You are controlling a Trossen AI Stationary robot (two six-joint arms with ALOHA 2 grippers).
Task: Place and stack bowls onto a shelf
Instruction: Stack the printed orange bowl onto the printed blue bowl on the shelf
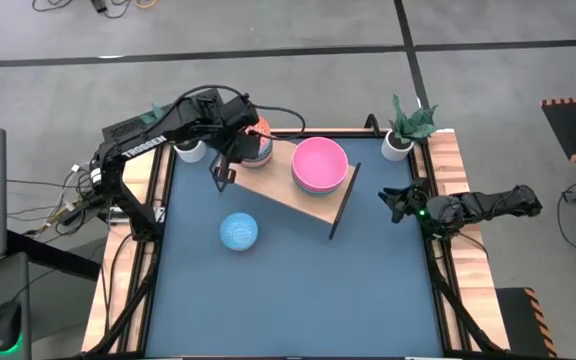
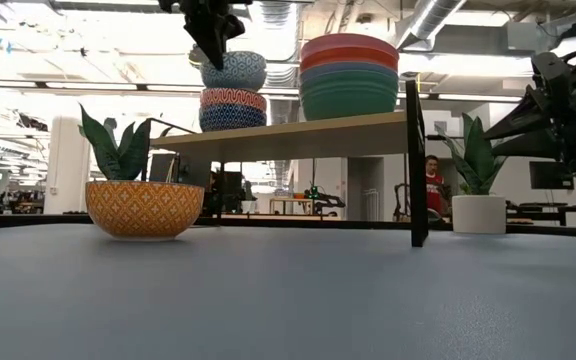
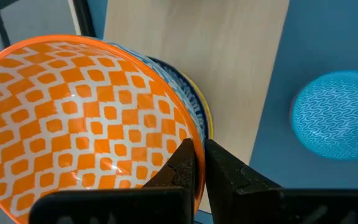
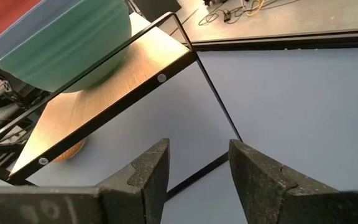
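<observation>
Shelf first: it stands under the left jaws and its board is only wide enough for two piles, so a push from that arm could shift it on the counter or rock what it carries.

On the board, to the side of the left jaws toward the right arm, is the big stack of plain bowls. It is tall and sits close to the board's end, so I judge it the first thing to slide if the shelf is knocked.

Directly below the left jaws is the small stack, three patterned bowls. The left jaws are together, at the rim of the top bowl, and I see that rim held between them. If they come down or move sideways like this, they may tip the top bowl or drag it off the lower ones.

Well apart from both jaws, the loose bowl is upright on the counter, not yet on the shelf. Adding it would make the small stack higher and less steady, and a bad centring could topple it.

The right jaws are apart and empty, waiting near the shelf's leg at the counter's edge; a forward move could strike that leg.
</observation>
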